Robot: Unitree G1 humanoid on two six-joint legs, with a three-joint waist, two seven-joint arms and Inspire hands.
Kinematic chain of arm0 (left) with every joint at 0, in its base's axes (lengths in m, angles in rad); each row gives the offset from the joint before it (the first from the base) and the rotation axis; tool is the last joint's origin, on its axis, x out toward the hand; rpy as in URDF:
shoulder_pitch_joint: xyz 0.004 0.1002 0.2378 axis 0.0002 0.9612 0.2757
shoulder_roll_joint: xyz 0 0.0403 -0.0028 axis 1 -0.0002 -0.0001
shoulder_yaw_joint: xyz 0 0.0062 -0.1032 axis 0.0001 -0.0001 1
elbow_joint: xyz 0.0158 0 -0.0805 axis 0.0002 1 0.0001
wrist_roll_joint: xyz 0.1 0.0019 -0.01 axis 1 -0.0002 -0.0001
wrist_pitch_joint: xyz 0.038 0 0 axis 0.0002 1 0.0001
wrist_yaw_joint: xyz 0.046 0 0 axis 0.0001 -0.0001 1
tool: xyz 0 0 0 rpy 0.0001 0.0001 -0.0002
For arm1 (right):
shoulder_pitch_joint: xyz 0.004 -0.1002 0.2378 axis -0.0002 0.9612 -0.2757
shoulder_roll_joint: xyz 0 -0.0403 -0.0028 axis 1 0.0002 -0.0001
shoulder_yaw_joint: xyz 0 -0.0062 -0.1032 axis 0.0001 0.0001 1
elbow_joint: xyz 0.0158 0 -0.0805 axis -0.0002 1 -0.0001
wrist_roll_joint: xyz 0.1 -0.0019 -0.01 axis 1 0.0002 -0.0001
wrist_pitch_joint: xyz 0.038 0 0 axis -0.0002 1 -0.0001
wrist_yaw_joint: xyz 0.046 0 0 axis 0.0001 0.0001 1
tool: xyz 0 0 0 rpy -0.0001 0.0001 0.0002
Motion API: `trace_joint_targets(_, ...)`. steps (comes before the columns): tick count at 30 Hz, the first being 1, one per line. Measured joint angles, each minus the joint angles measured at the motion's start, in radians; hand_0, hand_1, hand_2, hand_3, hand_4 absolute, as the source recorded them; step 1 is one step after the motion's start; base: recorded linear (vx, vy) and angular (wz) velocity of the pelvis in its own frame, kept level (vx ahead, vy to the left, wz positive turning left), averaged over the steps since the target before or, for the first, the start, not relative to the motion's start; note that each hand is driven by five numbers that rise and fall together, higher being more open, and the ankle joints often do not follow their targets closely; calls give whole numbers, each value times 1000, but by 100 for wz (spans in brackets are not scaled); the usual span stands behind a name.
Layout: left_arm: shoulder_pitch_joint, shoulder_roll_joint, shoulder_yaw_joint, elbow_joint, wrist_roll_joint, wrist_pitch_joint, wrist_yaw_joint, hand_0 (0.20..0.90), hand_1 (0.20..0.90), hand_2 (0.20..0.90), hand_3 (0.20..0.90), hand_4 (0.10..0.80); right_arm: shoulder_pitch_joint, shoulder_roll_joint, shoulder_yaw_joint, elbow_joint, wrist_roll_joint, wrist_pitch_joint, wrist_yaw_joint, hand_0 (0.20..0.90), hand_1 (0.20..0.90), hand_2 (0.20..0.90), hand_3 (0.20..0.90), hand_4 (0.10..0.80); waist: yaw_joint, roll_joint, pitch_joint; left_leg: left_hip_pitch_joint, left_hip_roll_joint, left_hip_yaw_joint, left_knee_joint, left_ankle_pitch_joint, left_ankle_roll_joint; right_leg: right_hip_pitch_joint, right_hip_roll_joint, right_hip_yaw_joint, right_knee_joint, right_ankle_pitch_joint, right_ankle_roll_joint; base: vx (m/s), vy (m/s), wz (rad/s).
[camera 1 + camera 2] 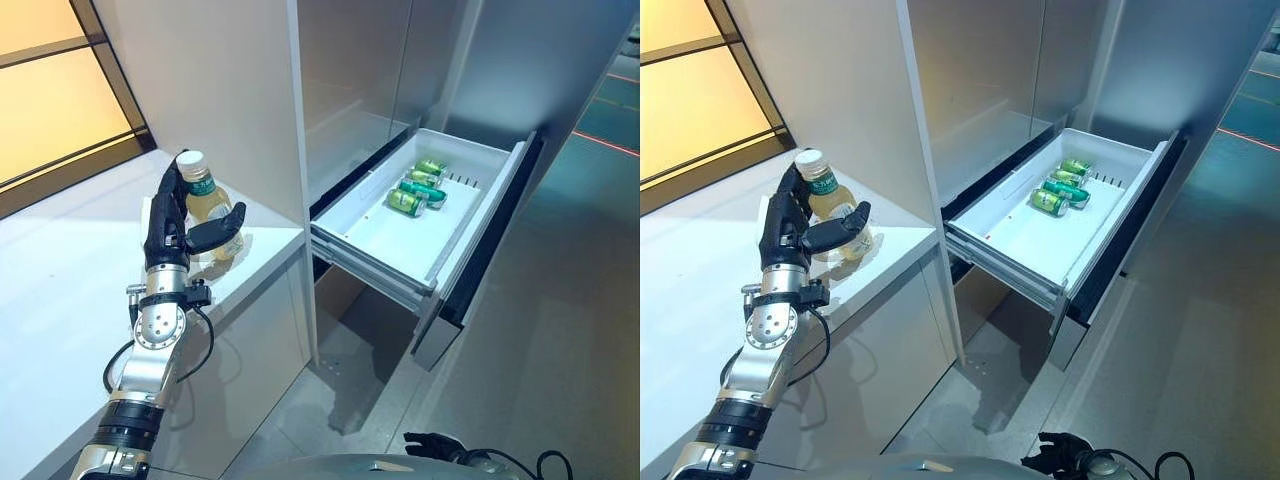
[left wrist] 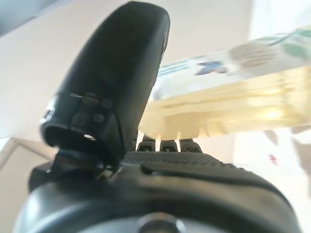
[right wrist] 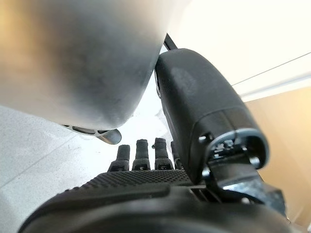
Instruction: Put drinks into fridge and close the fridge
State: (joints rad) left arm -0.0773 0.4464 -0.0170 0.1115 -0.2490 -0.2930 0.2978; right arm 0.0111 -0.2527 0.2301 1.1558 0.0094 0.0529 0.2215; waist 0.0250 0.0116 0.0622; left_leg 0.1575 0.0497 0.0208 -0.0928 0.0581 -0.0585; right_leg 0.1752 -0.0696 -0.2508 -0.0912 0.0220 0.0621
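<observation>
since the fridge drawer (image 1: 470,215) is pulled out with green cans (image 1: 417,188) already inside, the bottle (image 1: 208,205) on the white surface (image 1: 60,290) looks next to go in. left hand (image 1: 172,235) upright beside it, fingers straight, thumb across its front, spread not clamped. right hand (image 3: 194,126) low by the floor, fingers straight, holding nothing.

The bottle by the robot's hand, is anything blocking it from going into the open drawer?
Nothing visible blocks it. The left hand is already at the bottle on the white counter. The drawer is pulled out, with only green cans at its far end. The grey cabinet panel beside the bottle needs going around.
</observation>
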Motion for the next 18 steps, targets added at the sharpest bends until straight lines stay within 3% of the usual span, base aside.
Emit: trace_joint_targets(18, -9, 0, -14, 27, -38, 2, 43, 900, 900, 900, 900, 800, 8, 1, 0, -20, -4, 19, 2, 900, 900, 900, 900, 800, -12, -10, -6, 12, 1, 14, -1, -1, 0, 4, 2, 21, 0, 0, 0, 3, 1, -1)
